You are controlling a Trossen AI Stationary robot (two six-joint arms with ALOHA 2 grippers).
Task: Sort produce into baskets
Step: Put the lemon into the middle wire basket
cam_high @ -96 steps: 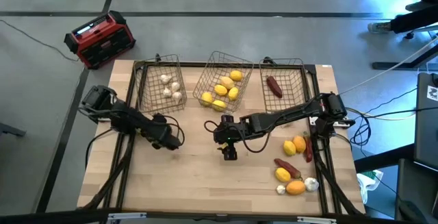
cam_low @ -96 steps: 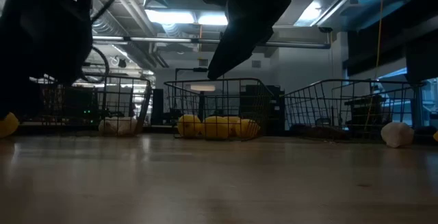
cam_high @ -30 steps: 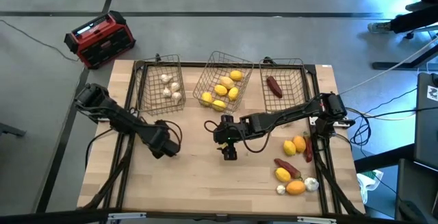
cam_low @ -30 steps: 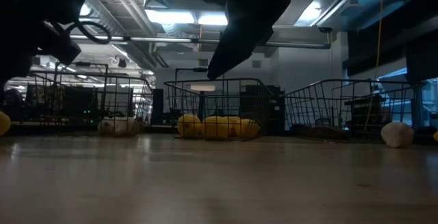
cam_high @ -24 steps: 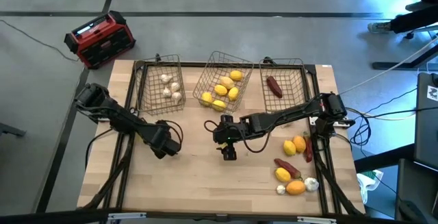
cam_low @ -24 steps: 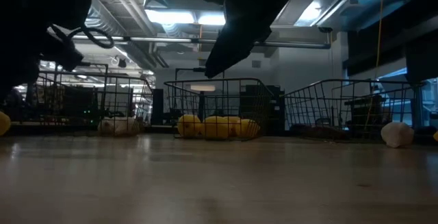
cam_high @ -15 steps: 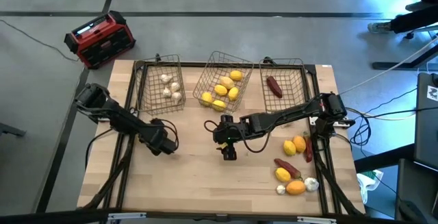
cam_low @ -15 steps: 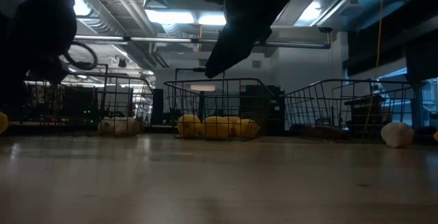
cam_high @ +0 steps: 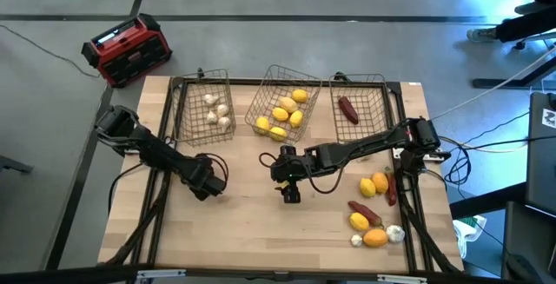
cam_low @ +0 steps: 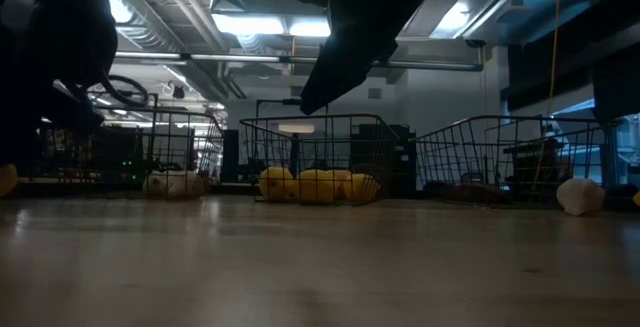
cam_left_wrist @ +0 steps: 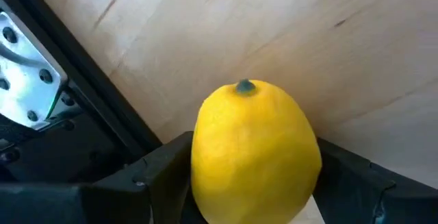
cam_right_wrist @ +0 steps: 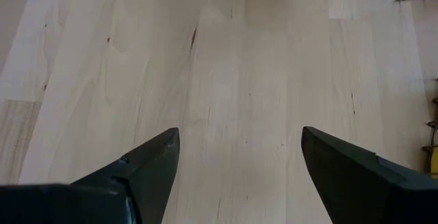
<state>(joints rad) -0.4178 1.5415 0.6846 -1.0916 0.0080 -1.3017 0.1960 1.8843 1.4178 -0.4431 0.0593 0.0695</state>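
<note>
The left tool point(cam_high: 208, 180) hangs over the left part of the pale wooden desk point(cam_high: 243, 223), its two dark fingers point(cam_left_wrist: 154, 176) clamped around the middle of a bright yellow oval lemon point(cam_left_wrist: 254, 152), stem end pointing away from the wrist. The right tool point(cam_high: 290, 193) waits over the desk's centre with its fingers spread and nothing between them. The lemon looks firm and fairly light, its waxy rind likely a little slippery, so a hold across the widest part, as here, seems safest. At the far edge stand three dark wire mesh baskets: the left point(cam_high: 205, 106) holds small white bulbs, the middle point(cam_high: 282, 103) yellow lemons, the right point(cam_high: 359, 106) a dark red piece. More loose produce point(cam_high: 372, 210) lies at the near right.
</note>
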